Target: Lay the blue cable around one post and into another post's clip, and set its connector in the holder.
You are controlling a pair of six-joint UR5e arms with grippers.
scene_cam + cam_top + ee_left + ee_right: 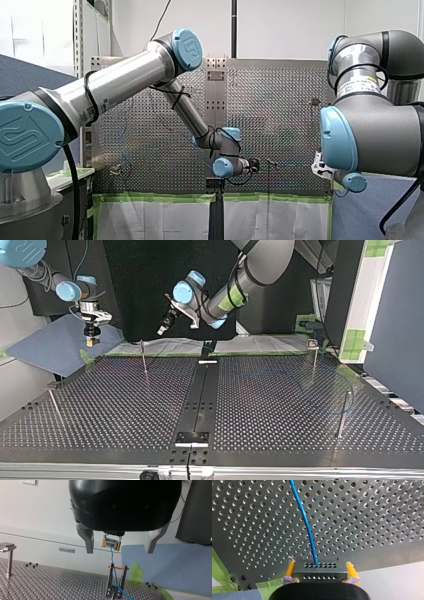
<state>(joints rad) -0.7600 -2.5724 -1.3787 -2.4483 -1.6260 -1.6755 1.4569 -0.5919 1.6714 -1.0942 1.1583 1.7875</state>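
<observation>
1. Front view: my left arm reaches over the perforated table point(280, 110) to the middle; the left gripper point(253, 165) is too small here to read; my right arm's wrist is mostly hidden behind its own elbow.
2. Top view: the right gripper point(90, 337) hangs pointing down at the view's left, off the table's far edge and above a blue cloth point(55, 347), with the connector point(90, 342) pinched at its tip; the left gripper hovers near the middle, above the far edge; four thin posts stand on the table, one point(144, 360) just beside the right gripper's side of the centre strip.
3. Left wrist view: the left gripper's point(118, 552) metal fingers point(87, 540) are spread wide with nothing between them; beyond them the connector hangs in my right arm's grip, and the blue cable point(113, 562) drops from it between the prongs of a clip post point(109, 582) that carries an orange band point(118, 567); green tape point(136, 572) lies beside it.
4. Right wrist view: the right gripper's point(321, 570) yellow pads point(290, 568) clamp the grey connector on both sides; the blue cable leaves its top face and runs away over the table.
</observation>
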